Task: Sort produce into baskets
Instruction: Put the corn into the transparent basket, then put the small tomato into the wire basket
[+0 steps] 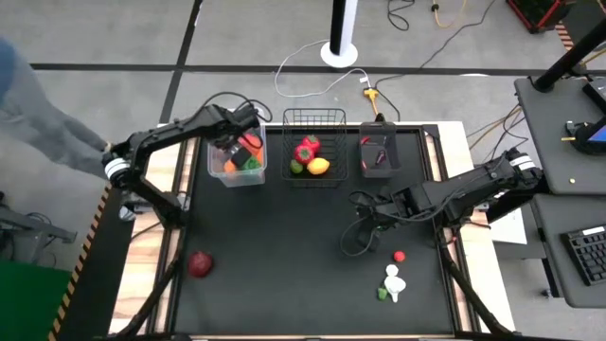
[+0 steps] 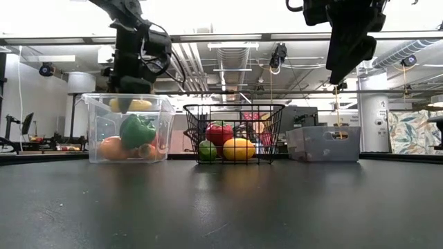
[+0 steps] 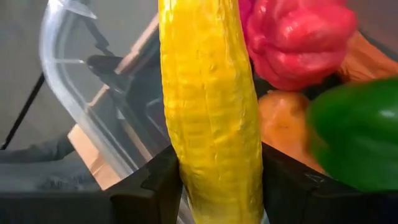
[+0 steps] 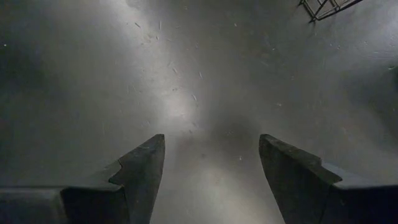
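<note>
We start with the black table (image 1: 275, 265), which fills most of the high view. Along its upper edge we note three containers in a row: the clear plastic tub (image 1: 223, 173) at upper left, the black wire-mesh basket (image 1: 314, 119) at upper centre, the smaller dark bin (image 1: 379, 157) to its right. The left arm reaches in from the left edge, and its left gripper (image 3: 214, 186) sits over the tub, pinching a yellow corn cob (image 3: 208, 106) between its fingers; in the low view the cob's yellow shows at the tub's rim, upper left of that frame. In the tub we see a green pepper (image 2: 138, 129), a red piece (image 3: 292, 37) and orange pieces. The basket holds a red pepper (image 1: 305, 150), a yellow fruit (image 1: 319, 167) and a green one (image 1: 296, 168). The right arm comes in from the right edge; the right gripper (image 4: 211, 168) hangs right of centre above bare table, fingers spread, nothing between them. Loose produce lies low in the high view: a red apple (image 1: 199, 264) at lower left, a small red piece (image 1: 400, 256) and a white piece (image 1: 394, 281) at lower right.
</note>
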